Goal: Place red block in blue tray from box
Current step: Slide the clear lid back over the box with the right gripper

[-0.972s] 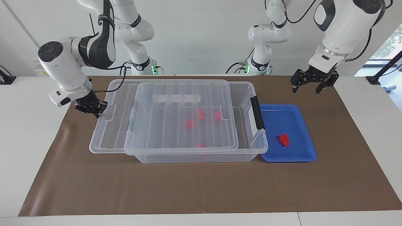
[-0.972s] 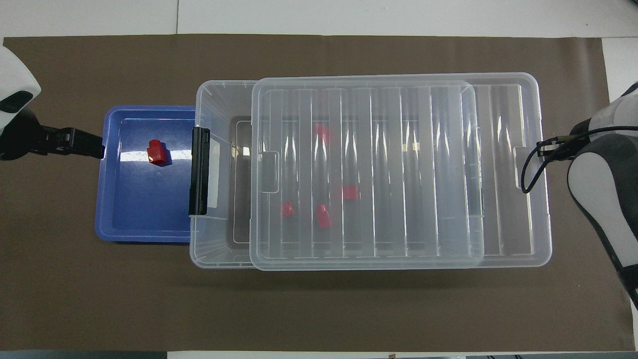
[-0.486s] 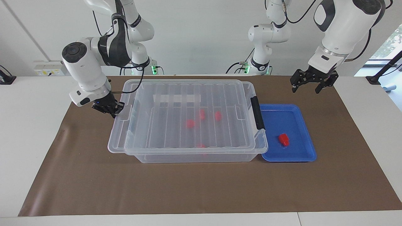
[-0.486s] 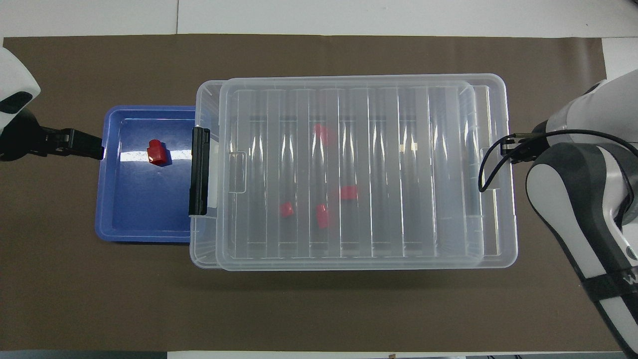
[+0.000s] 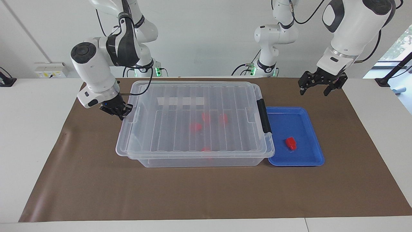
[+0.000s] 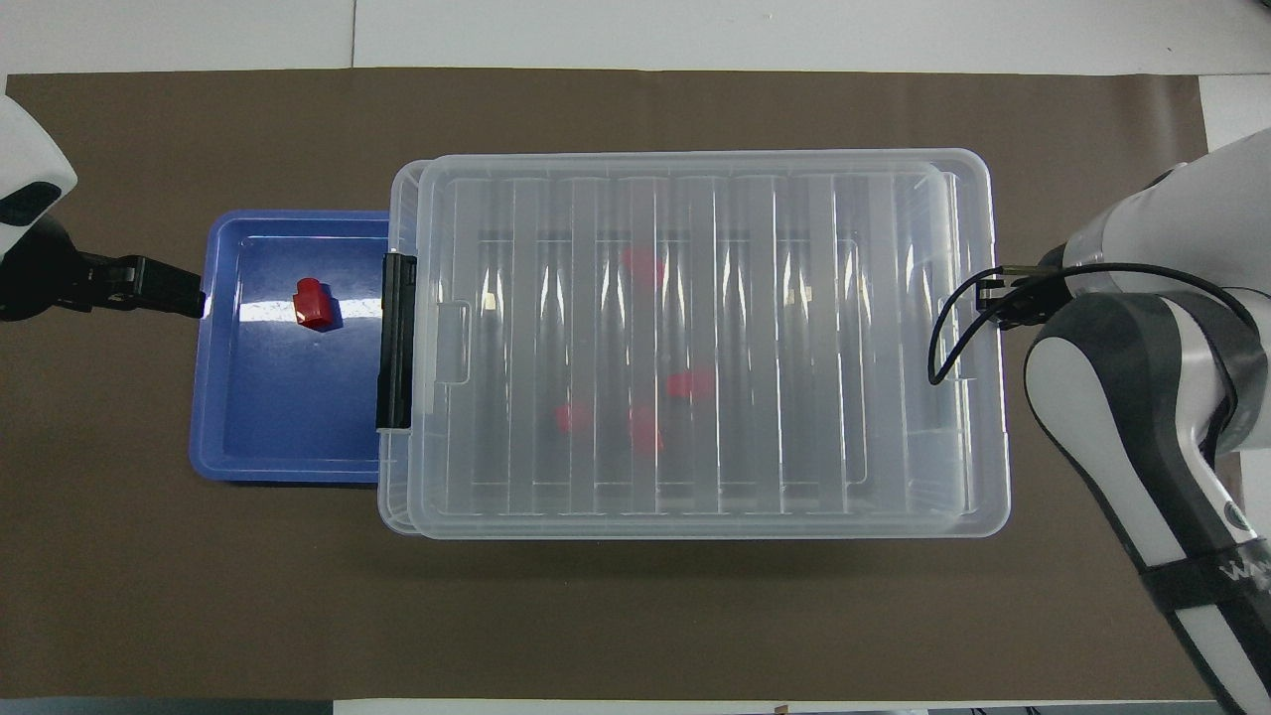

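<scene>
Right pincer [image 5: 116,109]: at the lid's edge on the right arm's end of the box, touching or gripping the clear ribbed plastic lid [image 5: 196,116]; can't tell whether its fingers are closed on it.
Left pincer [image 5: 318,84]: waits in the air over the brown desk [image 5: 206,193] mat, just beside the tray's side away from the box; fingers spread wide, holding nothing.
Box: large clear plastic storage box [image 5: 199,161] with black clip handle [image 5: 264,116]; lid lies nearly square on it, slightly overhanging at the right arm's end.
Tray: shallow blue plastic tray [image 5: 309,129], touching the box at the handle end.
Red block: small red plastic block [image 5: 290,143] already lies in the tray, apart from its rim.
Block axis: long axis seems to run obliquely across the tray, narrower stub away from the robots; hard to read.
Other blocks: several red pieces [image 5: 206,117] visible through the lid, inside the box.
Risk: lid not seated, so pushing it could shove the box into the tray and shift the block.
</scene>
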Controlling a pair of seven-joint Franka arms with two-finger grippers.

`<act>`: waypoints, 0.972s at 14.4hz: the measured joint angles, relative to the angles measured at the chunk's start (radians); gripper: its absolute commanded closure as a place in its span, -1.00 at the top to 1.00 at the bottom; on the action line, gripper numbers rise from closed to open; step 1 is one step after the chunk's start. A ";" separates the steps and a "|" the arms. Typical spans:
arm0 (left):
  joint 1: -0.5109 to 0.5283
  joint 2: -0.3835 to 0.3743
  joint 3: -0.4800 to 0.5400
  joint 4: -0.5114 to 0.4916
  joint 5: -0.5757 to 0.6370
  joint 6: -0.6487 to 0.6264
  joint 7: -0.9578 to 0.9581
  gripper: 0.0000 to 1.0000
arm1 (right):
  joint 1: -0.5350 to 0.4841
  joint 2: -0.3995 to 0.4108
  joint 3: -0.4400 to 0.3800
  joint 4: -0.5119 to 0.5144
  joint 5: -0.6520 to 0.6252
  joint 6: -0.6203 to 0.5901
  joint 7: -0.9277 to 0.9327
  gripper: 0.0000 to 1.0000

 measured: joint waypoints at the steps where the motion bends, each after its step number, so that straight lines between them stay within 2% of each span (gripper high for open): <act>1: 0.000 0.000 0.000 0.000 0.000 0.000 0.000 1.00 | 0.000 0.000 0.004 0.000 0.000 0.000 0.003 -1.00; 14: 0.000 0.000 0.000 0.000 0.000 0.000 0.000 1.00 | 0.000 0.000 0.022 -0.001 0.000 0.000 0.036 -1.00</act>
